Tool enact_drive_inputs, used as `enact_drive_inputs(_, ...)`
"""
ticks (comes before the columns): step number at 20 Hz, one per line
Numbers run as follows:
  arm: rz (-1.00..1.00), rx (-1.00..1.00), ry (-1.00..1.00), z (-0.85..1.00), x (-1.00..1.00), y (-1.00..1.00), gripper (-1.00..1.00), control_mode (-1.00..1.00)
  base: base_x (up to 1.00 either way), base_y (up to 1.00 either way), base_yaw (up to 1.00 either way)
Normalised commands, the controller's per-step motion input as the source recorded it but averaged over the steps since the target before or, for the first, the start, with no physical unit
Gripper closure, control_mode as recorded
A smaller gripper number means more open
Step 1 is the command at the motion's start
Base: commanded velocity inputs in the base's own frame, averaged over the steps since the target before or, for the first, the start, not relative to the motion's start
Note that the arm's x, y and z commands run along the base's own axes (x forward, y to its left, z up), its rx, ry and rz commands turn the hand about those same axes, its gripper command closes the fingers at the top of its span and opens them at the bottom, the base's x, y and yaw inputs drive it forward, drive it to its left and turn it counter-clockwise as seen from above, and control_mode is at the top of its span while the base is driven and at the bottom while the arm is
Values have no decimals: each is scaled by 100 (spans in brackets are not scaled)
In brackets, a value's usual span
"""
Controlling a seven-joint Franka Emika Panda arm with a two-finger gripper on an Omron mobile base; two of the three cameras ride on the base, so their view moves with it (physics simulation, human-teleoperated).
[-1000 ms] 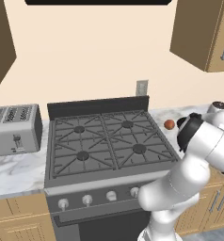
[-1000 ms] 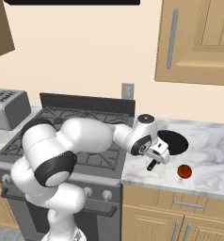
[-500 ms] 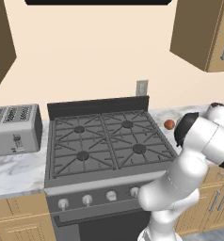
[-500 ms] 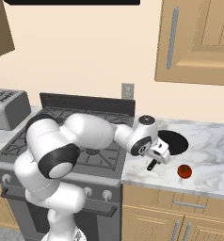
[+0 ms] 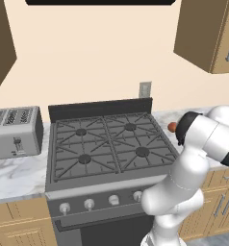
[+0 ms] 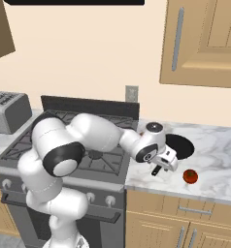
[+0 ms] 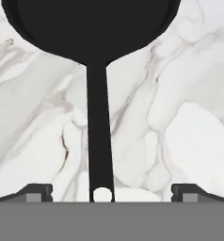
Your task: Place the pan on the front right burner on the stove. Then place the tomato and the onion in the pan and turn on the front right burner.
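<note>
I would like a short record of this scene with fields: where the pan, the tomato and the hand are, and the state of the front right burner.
pan: on the marble counter right of the stove, handle toward the hand
pan handle: lies midway between the two fingertips, not gripped
hand: open, low above the counter over the handle end
tomato: on the counter, near the front edge, apart from the pan
front right burner: bare grate, nothing on it

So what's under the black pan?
The pan sits flat on the white marble counter, its long handle pointing toward the open end effector. The counter right beneath the pan is covered, so anything there can't be seen.
</note>
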Motion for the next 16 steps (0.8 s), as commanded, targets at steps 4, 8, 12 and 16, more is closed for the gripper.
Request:
enact_drive_inputs(4,4,0,0,-15,0,0,-100,-100,0,0,0)
enact_drive_inputs(8,4,0,0,-8,4,0,-100,-100,0,0,0)
enact_drive_inputs(12,4,0,0,-3,11,0,-100,-100,0,0,0)
enact_drive_inputs(16,5,0,0,-5,17,0,-100,-100,0,0,0)
